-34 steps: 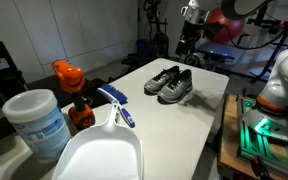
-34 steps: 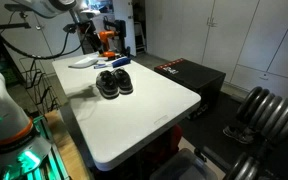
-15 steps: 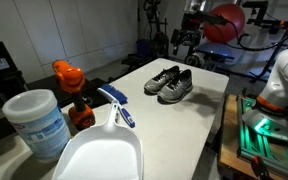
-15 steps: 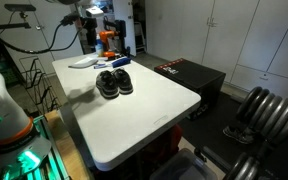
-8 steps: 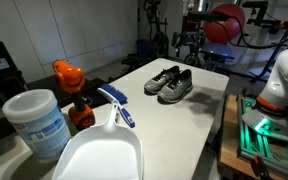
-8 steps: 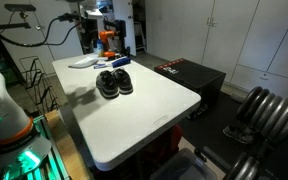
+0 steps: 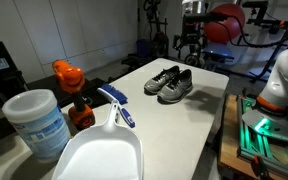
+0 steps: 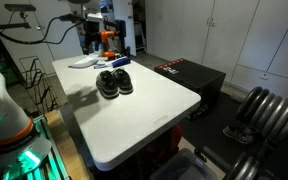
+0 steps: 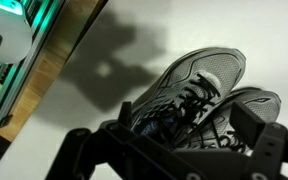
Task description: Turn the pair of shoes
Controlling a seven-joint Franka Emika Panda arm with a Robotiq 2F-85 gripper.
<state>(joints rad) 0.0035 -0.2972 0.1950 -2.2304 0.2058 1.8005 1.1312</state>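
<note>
The black two-fingered gripper (image 7: 191, 47) hangs in the air with its fingers (image 9: 77, 148) spread wide and nothing held between them, as the wrist view shows. The pair of shoes (image 9: 199, 92), two dark grey and black lace-up sneakers with pale soles, stands side by side on the white tabletop (image 7: 199, 115), below the fingers and clear of them. In the wrist view it is framed in the gap between the two fingertips. In both exterior views the pair of shoes (image 7: 170, 84) (image 8: 114, 82) sits lower than the fingers, touching neither.
</note>
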